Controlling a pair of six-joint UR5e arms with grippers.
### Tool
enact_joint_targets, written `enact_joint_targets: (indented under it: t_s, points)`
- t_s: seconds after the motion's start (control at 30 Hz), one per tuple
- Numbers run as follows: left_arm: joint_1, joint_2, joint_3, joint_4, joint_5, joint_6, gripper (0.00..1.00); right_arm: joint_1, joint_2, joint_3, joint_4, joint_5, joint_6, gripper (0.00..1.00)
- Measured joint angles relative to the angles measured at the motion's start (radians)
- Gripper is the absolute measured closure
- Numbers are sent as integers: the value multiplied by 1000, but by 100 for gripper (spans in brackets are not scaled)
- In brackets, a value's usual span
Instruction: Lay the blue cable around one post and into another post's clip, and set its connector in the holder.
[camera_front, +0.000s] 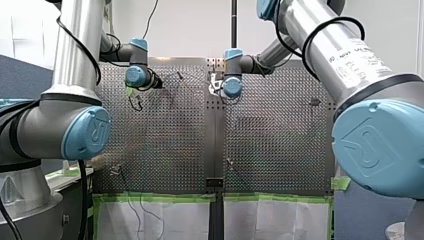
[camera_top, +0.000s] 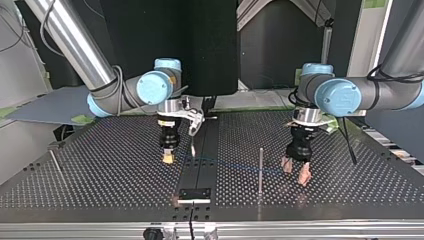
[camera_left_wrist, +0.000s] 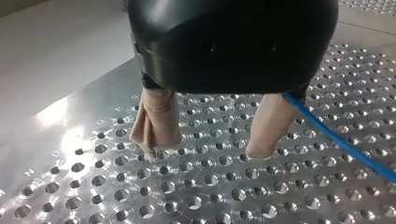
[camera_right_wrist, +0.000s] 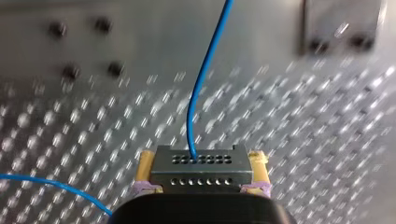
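Observation:
In the right wrist view my right gripper (camera_right_wrist: 201, 157) is shut on a small metal connector (camera_right_wrist: 201, 170) with rows of holes, held between its yellow pads. The blue cable (camera_right_wrist: 198, 93) runs out of the connector and away ahead of the gripper. In the top view this gripper (camera_top: 168, 159) hangs just above the table left of the centre strip. My left gripper (camera_top: 296, 172) stands open at that view's right, its beige pads spread close over the plate. The blue cable (camera_left_wrist: 336, 140) lies just beside one of its fingers (camera_left_wrist: 268, 126), with nothing between them. A faint blue line of cable (camera_top: 235, 164) links the two grippers.
A thin upright post (camera_top: 260, 170) stands between the grippers, nearer the left one. A dark holder plate (camera_top: 195, 194) sits at the table's near edge in the top view. Another thin rod (camera_top: 55, 161) leans at that view's far left. A grey screwed plate (camera_right_wrist: 343, 23) lies ahead of my right gripper.

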Motion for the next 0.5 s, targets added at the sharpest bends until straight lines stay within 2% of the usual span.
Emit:
enact_joint_targets:
  t_s: [0.13,0.2,0.33,0.5]
  points:
    - [0,0,0,0,0,1,0,-23,2,41,-42,32,2,100]
    - [-1,0,0,0,0,1,0,-43,3,65,-65,39,4,100]
    - [-2,0,0,0,1,0,0,-78,4,102,-102,35,13,100]
    - [-2,0,-1,-1,2,0,0,-123,7,148,-148,9,12,100]
